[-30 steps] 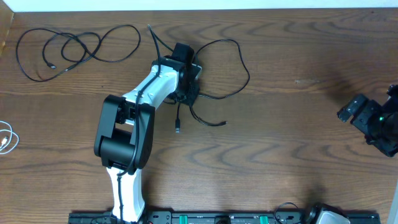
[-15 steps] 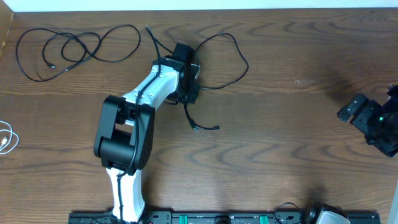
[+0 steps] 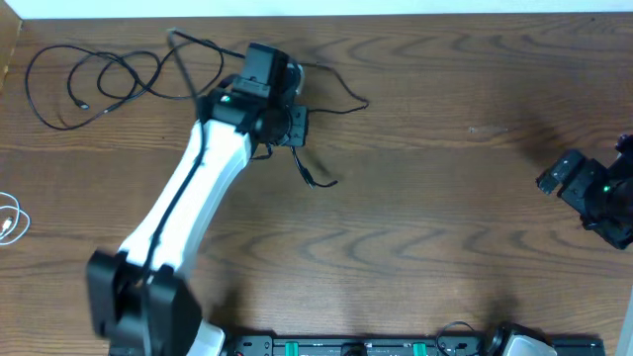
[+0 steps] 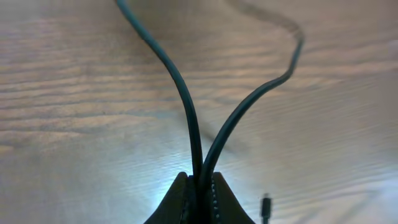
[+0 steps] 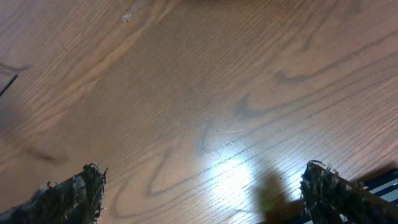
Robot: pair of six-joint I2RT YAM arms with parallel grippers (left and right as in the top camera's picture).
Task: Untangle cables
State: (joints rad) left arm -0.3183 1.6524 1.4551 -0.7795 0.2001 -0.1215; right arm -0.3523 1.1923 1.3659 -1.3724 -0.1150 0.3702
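While stretched toward 12 o'clock over the worktop [image 3: 445, 218] in overhead view, pinches one black cable [image 3: 315, 178] w/ L gripper [image 3: 289, 121], jaws shut tight on it. Trails a short tail to 5 o'clock of the jaws, another strand out to 3 o'clock; L arm's own wire runs off to 10 o'clock across the loops of second black cable [image 3: 119, 84]; touching or just crossing above, can't tell. Second black cable in loose loops at approx 10 o'clock of worktop. White cable [image 3: 10, 220] bunched at 9 o'clock edge, well apart from both black ones. R gripper [image 3: 564, 180] at 3 o'clock edge, well apart from all cables.

L wrist view: shut jaws at 6 o'clock, two strands of the held black cable [image 4: 186, 112] coming up out of the pinch side by side, then splitting toward 11 and 1 o'clock. Small plug [image 4: 265, 205] at 5 o'clock, just beside the jaws.

R wrist view: jaws spread wide, fingertips [image 5: 74, 193] low at 7 and 5 o'clock, wood grain between them.
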